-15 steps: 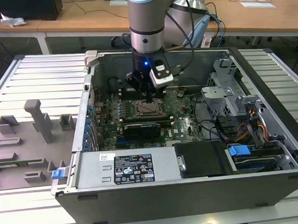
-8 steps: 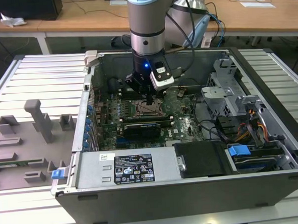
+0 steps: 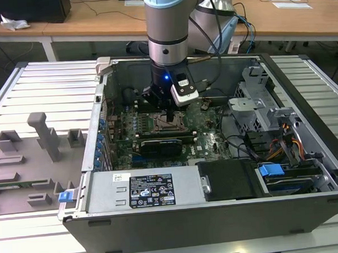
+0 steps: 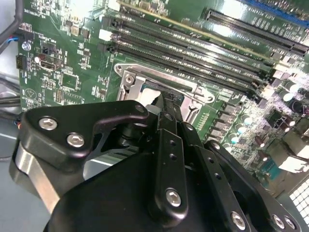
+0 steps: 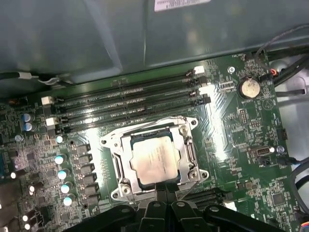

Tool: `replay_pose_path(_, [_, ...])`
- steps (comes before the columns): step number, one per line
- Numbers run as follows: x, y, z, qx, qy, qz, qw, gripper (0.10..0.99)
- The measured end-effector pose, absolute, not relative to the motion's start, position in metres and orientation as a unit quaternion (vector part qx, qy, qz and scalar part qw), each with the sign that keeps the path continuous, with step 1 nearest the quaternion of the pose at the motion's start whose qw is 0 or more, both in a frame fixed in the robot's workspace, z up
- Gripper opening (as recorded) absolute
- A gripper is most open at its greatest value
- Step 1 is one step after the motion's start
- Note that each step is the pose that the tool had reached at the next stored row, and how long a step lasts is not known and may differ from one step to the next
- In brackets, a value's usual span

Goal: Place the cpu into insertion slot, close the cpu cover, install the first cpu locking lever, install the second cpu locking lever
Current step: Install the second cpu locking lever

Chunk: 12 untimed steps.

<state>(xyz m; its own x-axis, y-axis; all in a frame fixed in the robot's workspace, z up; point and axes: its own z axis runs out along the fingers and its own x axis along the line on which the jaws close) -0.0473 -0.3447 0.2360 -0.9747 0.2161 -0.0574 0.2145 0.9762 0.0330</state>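
Observation:
The cpu, a silver-grey square chip, lies flat in the insertion slot on the green motherboard. The cpu cover, a silvery frame, lies down around the chip so that its top shows through the window. My gripper is shut, its black fingertips together right at the edge of the socket frame, with nothing seen between them. In the second wrist view the gripper points down at the socket's metal frame. In the exterior view the gripper hangs straight over the insertion slot.
Long black memory slots run beside the socket, and a row of capacitors stands on another side. The open computer case walls the board in, with a power supply, drive cage and cables. A grey fixture plate lies outside.

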Motion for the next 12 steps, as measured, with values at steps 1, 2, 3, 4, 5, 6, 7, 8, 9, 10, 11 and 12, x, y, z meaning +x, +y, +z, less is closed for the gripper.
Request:
replay_pose_path(1, [-0.047, -0.345, 0.236, 0.108, 0.994, 0.013, 0.030, 0.106])
replay_pose_path(2, [-0.047, -0.345, 0.236, 0.108, 0.994, 0.013, 0.030, 0.106])
replay_pose_path(3, [-0.047, -0.345, 0.237, 0.108, 0.994, 0.013, 0.030, 0.106])
replay_pose_path(4, [-0.047, -0.345, 0.238, 0.108, 0.994, 0.013, 0.030, 0.106])
replay_pose_path(5, [-0.047, -0.345, 0.240, 0.108, 0.994, 0.013, 0.030, 0.106])
replay_pose_path(6, [-0.047, -0.345, 0.243, 0.108, 0.994, 0.013, 0.030, 0.106])
replay_pose_path(7, [-0.047, -0.345, 0.245, 0.108, 0.994, 0.013, 0.030, 0.106])
replay_pose_path(8, [-0.047, -0.345, 0.247, 0.108, 0.994, 0.013, 0.030, 0.106])
replay_pose_path(9, [-0.047, -0.346, 0.247, 0.108, 0.994, 0.013, 0.030, 0.106])
replay_pose_path(10, [-0.047, -0.347, 0.247, 0.108, 0.994, 0.013, 0.030, 0.106])
replay_pose_path(11, [-0.047, -0.349, 0.247, 0.108, 0.994, 0.013, 0.030, 0.106])
replay_pose_path(12, [-0.047, -0.352, 0.247, 0.108, 0.994, 0.013, 0.030, 0.106])
